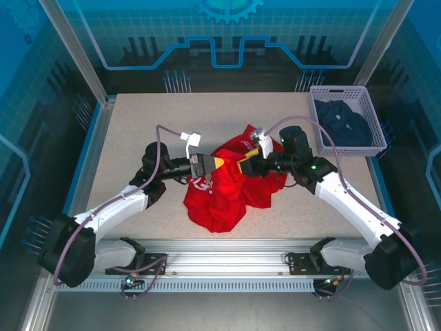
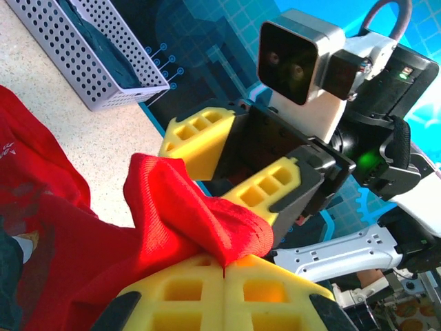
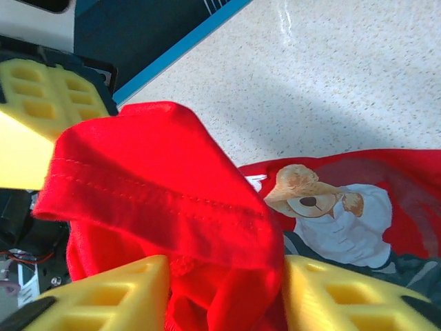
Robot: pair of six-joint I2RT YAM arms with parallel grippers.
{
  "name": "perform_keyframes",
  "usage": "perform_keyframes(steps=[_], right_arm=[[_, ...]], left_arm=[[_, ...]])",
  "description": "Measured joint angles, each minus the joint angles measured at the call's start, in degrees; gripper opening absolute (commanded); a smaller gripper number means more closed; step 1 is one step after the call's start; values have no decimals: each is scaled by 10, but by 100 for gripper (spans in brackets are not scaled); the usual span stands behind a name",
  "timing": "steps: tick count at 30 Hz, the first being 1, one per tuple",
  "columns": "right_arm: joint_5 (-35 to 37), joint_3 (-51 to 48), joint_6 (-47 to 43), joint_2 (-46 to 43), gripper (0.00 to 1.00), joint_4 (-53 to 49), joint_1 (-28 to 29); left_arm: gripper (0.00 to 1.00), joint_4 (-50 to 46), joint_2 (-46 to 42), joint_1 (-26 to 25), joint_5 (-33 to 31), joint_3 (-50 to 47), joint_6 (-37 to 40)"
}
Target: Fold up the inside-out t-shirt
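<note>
T-shirt place: lying as a heap, the red t-shirt, on the speckled worktop, well apart from the white perforated basket, off the basket's near-left corner in the overhead view.
T-shirt shape: bunching and overlapping on itself, showing no flat panel and no straight fold line.
Faces showing: exposing the teddy-bear print and some white lettering on the side of the heap toward the basket, and showing a large white print on the side away from it.
Left end effector: clenching a stitched hem ridge of the red cloth and holding it up clear of the heap, on the side of the ridge away from the basket.
Right end effector: standing released, with the yellow fingers parted and the same ridge hanging between them, not visibly squeezing it. Sitting on the basket side of the ridge, tip to tip with the left one.
Basket contents: carrying a dark navy garment, apparently not part of this job.
Done so far: judging by the heap, nothing of the folding itself, only a hem edge being held up between the two tips.
Left to do: probably taking a second grip, spreading the cloth flat, checking which face is outward, then making every fold.
</note>
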Motion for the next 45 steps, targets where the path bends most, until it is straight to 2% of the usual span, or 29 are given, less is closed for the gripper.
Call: perform_keyframes(steps=[3, 7, 8, 14, 21, 25, 29, 33, 36, 38, 43, 45], right_arm=[[-2, 3, 2, 15, 12, 6, 0], [2, 8, 12, 16, 0, 12, 0], [3, 9, 19, 14, 0, 13, 0], [3, 11, 88, -1, 0, 36, 2], [39, 12, 181, 2, 0, 62, 30], [61, 18, 218, 14, 0, 72, 38], [73, 35, 233, 24, 0, 73, 41], [79, 45, 239, 26, 0, 73, 44], [82, 47, 239, 27, 0, 73, 48], [83, 47, 239, 27, 0, 73, 49], [92, 47, 235, 27, 0, 69, 51], [100, 47, 227, 27, 0, 63, 51]], left_arm=[[0, -9, -2, 0, 0, 0, 10], [0, -44, -8, 0, -13, 0, 40], [0, -63, -11, 0, -24, 1, 53], [18, -195, -25, 0, -124, 24, 143], [47, -294, -62, -4, -221, 35, 215], [56, -325, -111, -44, -268, 30, 252], [57, -346, -132, -105, -300, 30, 291], [56, -377, -84, -131, -323, 56, 307], [49, -394, -42, -139, -340, 82, 310], [40, -399, -16, -140, -348, 100, 311], [7, -397, 12, -140, -357, 116, 309], [0, -393, 12, -139, -356, 116, 309]])
